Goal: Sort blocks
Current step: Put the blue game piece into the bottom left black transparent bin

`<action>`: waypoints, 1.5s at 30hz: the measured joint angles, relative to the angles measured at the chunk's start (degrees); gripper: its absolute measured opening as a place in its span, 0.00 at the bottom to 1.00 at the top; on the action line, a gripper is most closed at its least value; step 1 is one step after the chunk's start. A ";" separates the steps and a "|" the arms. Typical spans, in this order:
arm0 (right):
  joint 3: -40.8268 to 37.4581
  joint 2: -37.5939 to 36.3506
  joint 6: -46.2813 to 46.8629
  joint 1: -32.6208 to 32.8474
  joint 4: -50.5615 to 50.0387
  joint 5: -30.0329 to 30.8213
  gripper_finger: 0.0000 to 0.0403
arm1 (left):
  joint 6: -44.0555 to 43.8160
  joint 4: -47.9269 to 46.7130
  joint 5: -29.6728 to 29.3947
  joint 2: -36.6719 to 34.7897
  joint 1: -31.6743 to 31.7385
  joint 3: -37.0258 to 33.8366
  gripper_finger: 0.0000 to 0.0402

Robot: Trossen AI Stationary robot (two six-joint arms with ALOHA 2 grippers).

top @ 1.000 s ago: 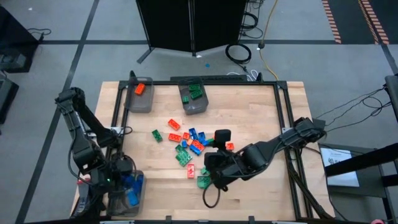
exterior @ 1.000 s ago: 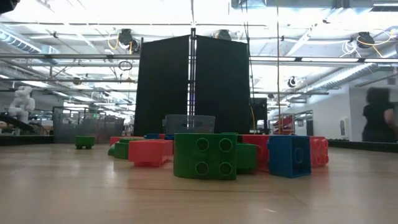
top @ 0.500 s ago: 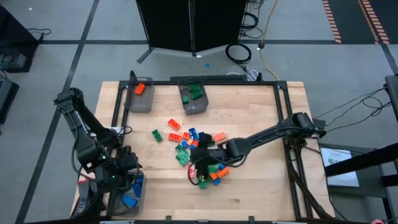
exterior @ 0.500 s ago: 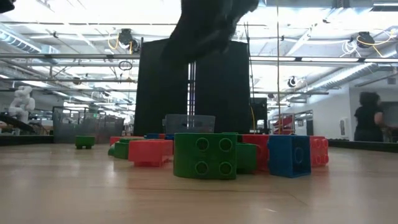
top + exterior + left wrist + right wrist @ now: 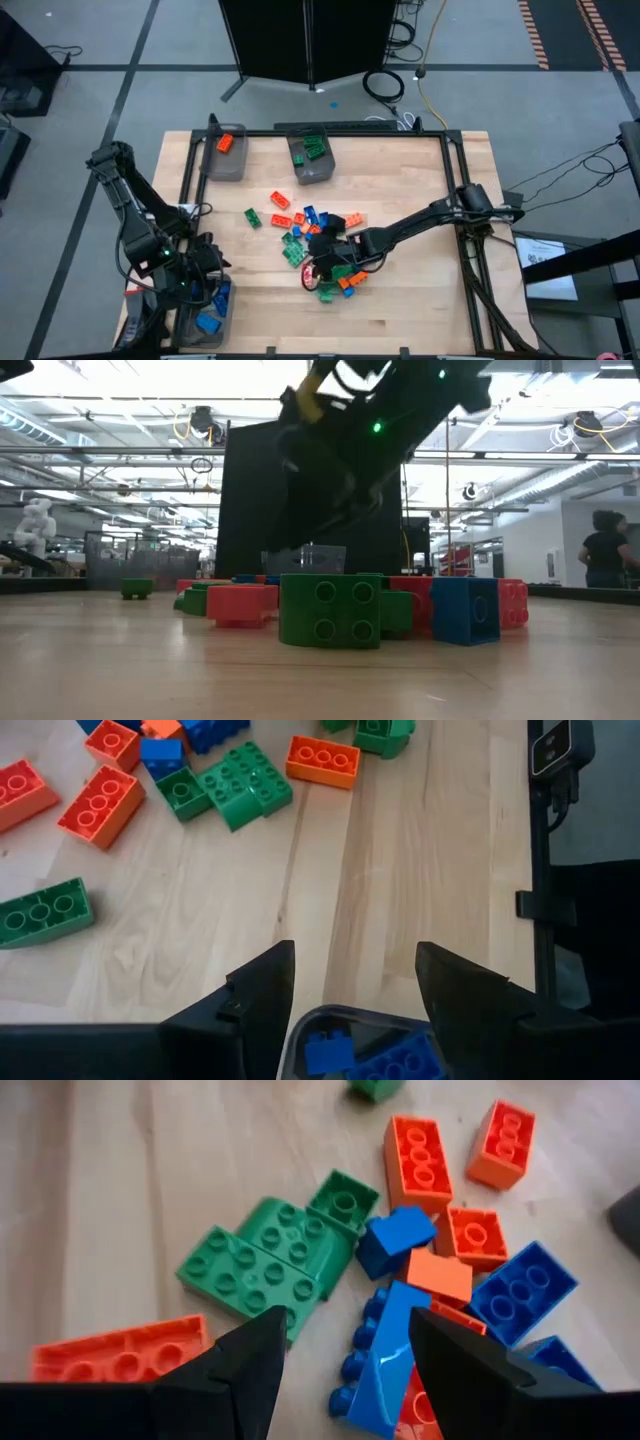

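Small studded blocks in orange, green and blue lie heaped mid-table. The right gripper hovers over them, jaws spread, empty. The left gripper, jaws apart, hangs above the near-left bin, apparently holding blue ones.

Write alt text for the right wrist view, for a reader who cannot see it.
The right gripper hovers with open jaws over a heap of toy bricks on the wooden table: a tilted blue brick lies between them, with a green brick and orange bricks beyond.
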 joint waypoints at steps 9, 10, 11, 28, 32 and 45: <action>0.14 2.61 0.89 -1.23 -1.04 -0.17 0.52 | -0.27 0.07 -0.47 0.00 0.00 0.00 0.52; 0.14 2.59 0.89 -1.23 -1.61 -0.16 0.52 | -0.27 0.03 -0.60 0.00 0.00 0.00 0.52; 0.14 2.58 0.90 -1.23 -1.80 -0.15 0.52 | -0.27 0.01 -0.78 -0.02 0.00 0.00 0.52; 0.20 4.40 1.47 -1.44 -3.24 -3.93 0.19 | -0.32 0.04 -1.27 0.00 0.00 0.00 0.52; 0.49 3.71 0.16 -1.42 -4.44 -3.61 0.19 | 0.05 -0.01 -2.97 0.00 0.04 0.00 0.52; 14.11 -0.10 -17.46 1.17 -3.92 -2.81 0.19 | 17.46 1.92 -29.96 0.02 2.14 0.00 0.52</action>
